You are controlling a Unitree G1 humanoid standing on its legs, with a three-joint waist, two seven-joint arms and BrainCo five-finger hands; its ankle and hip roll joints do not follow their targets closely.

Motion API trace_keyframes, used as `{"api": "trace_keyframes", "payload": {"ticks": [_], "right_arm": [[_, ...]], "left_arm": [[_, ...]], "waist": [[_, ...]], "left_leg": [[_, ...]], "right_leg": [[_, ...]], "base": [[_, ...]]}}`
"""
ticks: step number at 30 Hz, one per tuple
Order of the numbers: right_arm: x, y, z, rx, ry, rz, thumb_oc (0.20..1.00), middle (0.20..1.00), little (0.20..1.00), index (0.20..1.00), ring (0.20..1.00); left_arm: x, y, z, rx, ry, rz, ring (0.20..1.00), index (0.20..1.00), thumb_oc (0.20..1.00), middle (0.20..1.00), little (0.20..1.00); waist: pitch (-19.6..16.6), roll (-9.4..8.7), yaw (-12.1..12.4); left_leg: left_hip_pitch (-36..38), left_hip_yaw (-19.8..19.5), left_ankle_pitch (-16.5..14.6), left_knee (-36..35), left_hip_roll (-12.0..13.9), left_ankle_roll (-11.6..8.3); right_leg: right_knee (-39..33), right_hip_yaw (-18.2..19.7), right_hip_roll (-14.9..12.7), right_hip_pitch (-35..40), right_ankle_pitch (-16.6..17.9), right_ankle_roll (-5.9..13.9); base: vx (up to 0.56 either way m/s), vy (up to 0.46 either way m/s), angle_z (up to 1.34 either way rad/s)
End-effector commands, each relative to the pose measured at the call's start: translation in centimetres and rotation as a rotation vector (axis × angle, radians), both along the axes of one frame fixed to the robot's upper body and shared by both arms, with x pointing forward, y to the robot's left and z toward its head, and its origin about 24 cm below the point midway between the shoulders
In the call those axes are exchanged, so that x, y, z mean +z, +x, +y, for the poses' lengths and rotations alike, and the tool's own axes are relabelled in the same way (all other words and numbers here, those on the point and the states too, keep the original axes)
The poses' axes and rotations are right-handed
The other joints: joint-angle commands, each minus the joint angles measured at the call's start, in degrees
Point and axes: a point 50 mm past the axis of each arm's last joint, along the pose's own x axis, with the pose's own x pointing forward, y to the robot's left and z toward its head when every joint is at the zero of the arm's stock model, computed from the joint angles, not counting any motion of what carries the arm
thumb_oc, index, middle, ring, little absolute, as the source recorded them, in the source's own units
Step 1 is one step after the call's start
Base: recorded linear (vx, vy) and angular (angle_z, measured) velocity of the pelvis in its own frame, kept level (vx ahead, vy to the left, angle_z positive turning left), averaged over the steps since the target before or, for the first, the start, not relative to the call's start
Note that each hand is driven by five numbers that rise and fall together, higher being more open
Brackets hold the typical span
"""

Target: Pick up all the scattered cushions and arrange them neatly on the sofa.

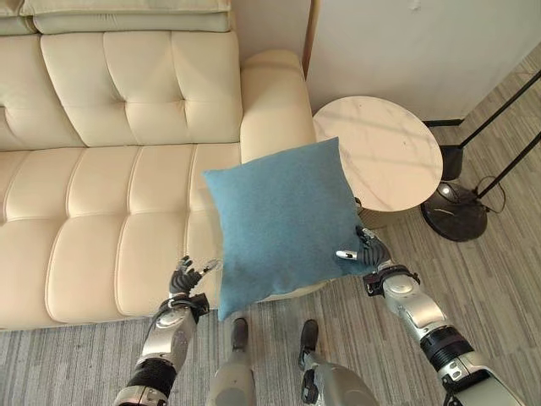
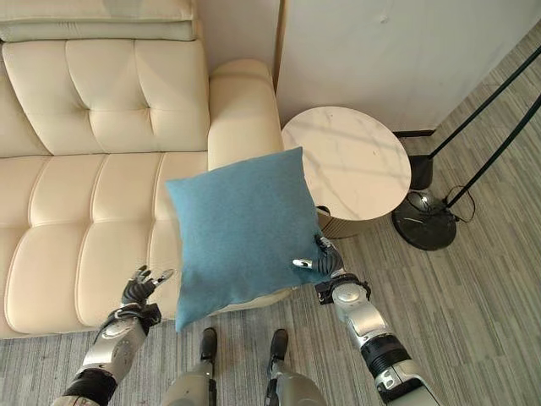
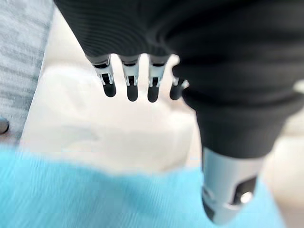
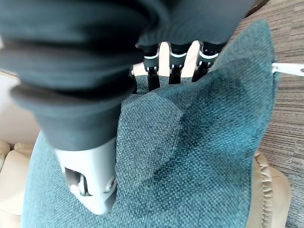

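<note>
Left eye view | cream sofa (image 1: 118, 194) | round table (image 1: 385, 152) | striped floor (image 1: 499, 279)

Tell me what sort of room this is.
Most likely a living room or lounge: a cream tufted sofa, a round marble-topped side table beside its armrest, and a black floor lamp base on the striped carpet. The right hand is open around the edge of a blue cushion on the sofa.

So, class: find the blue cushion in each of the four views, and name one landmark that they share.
Left eye view: blue cushion at centre, resting on the sofa.
Right eye view: centre, right hand open around its edge.
Left wrist view: along the lower edge.
Right wrist view: close up, by the fingers.
Shared landmark: the cream sofa.
</note>
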Motion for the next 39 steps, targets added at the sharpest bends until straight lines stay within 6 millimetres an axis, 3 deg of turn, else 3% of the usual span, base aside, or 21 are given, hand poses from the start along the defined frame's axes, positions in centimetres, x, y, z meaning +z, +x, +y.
{"api": "trace_keyframes", "payload": {"ticks": [1,4,8,11,16,21,22,23,27,28,29,30,31,33,39], "right_arm": [[1.4,0.3,2.7,0.072,0.063,-0.095,1.000,1.000,1.000,1.000,1.000],[0.5,-0.1,3.4,0.110,0.062,-0.066,1.000,1.000,1.000,1.000,1.000],[0.3,-0.1,3.9,0.129,0.070,-0.057,1.000,1.000,1.000,1.000,1.000],[1.6,0.7,6.0,0.162,0.172,-0.106,1.000,1.000,1.000,1.000,1.000],[2.9,1.3,9.4,0.240,0.257,-0.135,1.000,1.000,1.000,1.000,1.000],[3.4,0.8,12.7,0.325,0.369,-0.109,1.000,1.000,1.000,1.000,1.000],[3.4,0.8,12.7,0.325,0.370,-0.109,1.000,1.000,1.000,1.000,1.000],[2.5,-0.4,14.9,0.402,0.399,-0.051,1.000,1.000,1.000,1.000,1.000],[2.2,-0.4,15.2,0.426,0.347,-0.046,1.000,1.000,1.000,1.000,1.000],[2.3,-0.1,15.1,0.439,0.276,-0.063,0.815,0.815,0.815,0.815,0.815],[2.3,0.0,15.0,0.446,0.228,-0.075,0.416,0.416,0.416,0.416,0.416],[2.5,0.4,14.7,0.440,0.189,-0.095,0.200,0.200,0.200,0.200,0.200],[2.6,0.7,14.3,0.431,0.147,-0.108,0.200,0.200,0.200,0.200,0.200],[2.8,0.8,13.9,0.413,0.141,-0.125,0.200,0.200,0.200,0.200,0.200],[3.3,0.9,13.0,0.386,0.195,-0.164,0.200,0.200,0.200,0.200,0.200]], "left_arm": [[0.7,1.6,-0.4,-0.010,0.009,-0.034,1.000,1.000,1.000,1.000,1.000],[-0.2,2.1,-1.0,-0.078,0.025,0.037,1.000,1.000,1.000,1.000,1.000],[0.4,3.4,-2.2,-0.130,0.022,0.019,1.000,1.000,1.000,1.000,1.000],[2.7,6.5,-5.5,-0.233,-0.001,-0.069,1.000,1.000,1.000,1.000,1.000],[5.0,9.0,-9.2,-0.331,-0.012,-0.130,1.000,1.000,1.000,1.000,1.000],[5.6,8.9,-13.7,-0.481,-0.049,-0.174,1.000,1.000,1.000,1.000,1.000],[5.6,8.9,-13.7,-0.481,-0.049,-0.174,1.000,1.000,1.000,1.000,1.000],[4.8,7.7,-16.5,-0.583,-0.060,-0.162,1.000,1.000,1.000,1.000,1.000],[4.4,7.4,-17.0,-0.603,-0.048,-0.149,1.000,1.000,1.000,1.000,1.000],[4.5,7.4,-17.1,-0.622,-0.004,-0.152,1.000,1.000,1.000,1.000,1.000],[4.7,7.5,-17.2,-0.633,0.014,-0.161,0.686,0.686,0.686,0.686,0.686],[5.0,7.6,-17.2,-0.635,0.031,-0.175,0.391,0.391,0.391,0.391,0.391],[5.5,7.9,-17.1,-0.636,0.053,-0.195,0.200,0.200,0.200,0.200,0.200],[6.7,8.1,-17.0,-0.653,0.085,-0.251,0.200,0.200,0.200,0.200,0.200],[7.3,8.0,-16.3,-0.693,0.194,-0.292,0.200,0.200,0.200,0.200,0.200]], "waist": [[-3.2,-2.12,0.6],[-4.1,-2.82,-0.1],[-4.4,-3.41,-0.5],[-3.6,-4.69,-1.5],[-1.5,-5.80,-2.3],[0.6,-6.01,-1.9],[0.6,-6.01,-1.9],[2.0,-5.99,-1.1],[2.6,-5.91,-0.7],[3.1,-5.79,-0.4],[3.3,-5.73,-0.3],[3.5,-5.64,-0.3],[3.7,-5.50,-0.2],[4.1,-5.23,-0.2],[4.6,-4.48,0.0]], "left_leg": [[1.5,-0.9,-5.0,-0.1,1.1,-1.21],[1.8,-0.6,-5.2,-0.2,1.3,-1.23],[1.7,-0.3,-5.3,-0.4,1.4,-1.30],[0.3,0.1,-5.1,-0.3,1.7,-1.49],[-1.5,0.6,-4.5,0.0,2.1,-1.77],[-2.3,0.7,-4.1,0.3,2.2,-1.92],[-2.3,0.7,-4.1,0.3,2.2,-1.92],[-2.9,0.3,-3.9,0.6,2.1,-2.01],[-3.2,0.2,-3.9,0.7,2.0,-2.07],[-3.5,-0.1,-3.9,0.8,2.0,-2.13],[-3.6,-0.2,-3.8,0.8,1.9,-2.12],[-3.7,-0.3,-3.8,0.8,1.9,-2.13],[-3.8,-0.3,-3.8,0.8,1.9,-2.10],[-4.1,-0.5,-3.7,0.8,1.9,-2.05],[-4.2,-0.6,-3.7,0.8,1.7,-1.92]], "right_leg": [[2.3,3.2,-5.6,0.8,-9.7,5.18],[1.9,3.2,-5.5,0.8,-9.5,5.29],[1.8,3.3,-5.5,0.6,-9.4,5.39],[2.2,3.9,-5.4,-1.4,-9.0,5.56],[2.8,4.7,-5.1,-3.8,-8.2,5.52],[3.0,4.8,-5.1,-4.5,-7.9,5.33],[3.0,4.8,-5.1,-4.5,-7.9,5.33],[3.4,4.5,-5.2,-4.9,-8.0,5.19],[3.5,4.4,-5.3,-5.0,-8.0,5.12],[3.6,4.2,-5.3,-5.3,-8.0,5.07],[3.6,4.2,-5.4,-5.4,-8.0,5.06],[3.6,4.2,-5.4,-5.4,-7.9,5.06],[3.7,4.1,-5.4,-5.5,-7.8,5.09],[3.6,4.0,-5.4,-5.7,-7.8,5.17],[3.5,3.8,-5.4,-5.8,-7.6,5.29]], "base": [[0.03,0.012,0.00],[0.03,0.009,0.00],[0.00,0.000,0.00],[-0.05,-0.006,-0.03],[-0.07,-0.009,-0.07],[-0.03,0.001,-0.05],[-0.04,-0.025,0.01],[-0.03,-0.022,0.01],[-0.01,-0.014,0.01],[0.00,0.000,0.00],[0.00,0.000,0.00],[-0.01,-0.016,0.04],[-0.02,-0.019,0.08],[-0.02,-0.007,0.11],[0.00,0.003,0.02]]}}
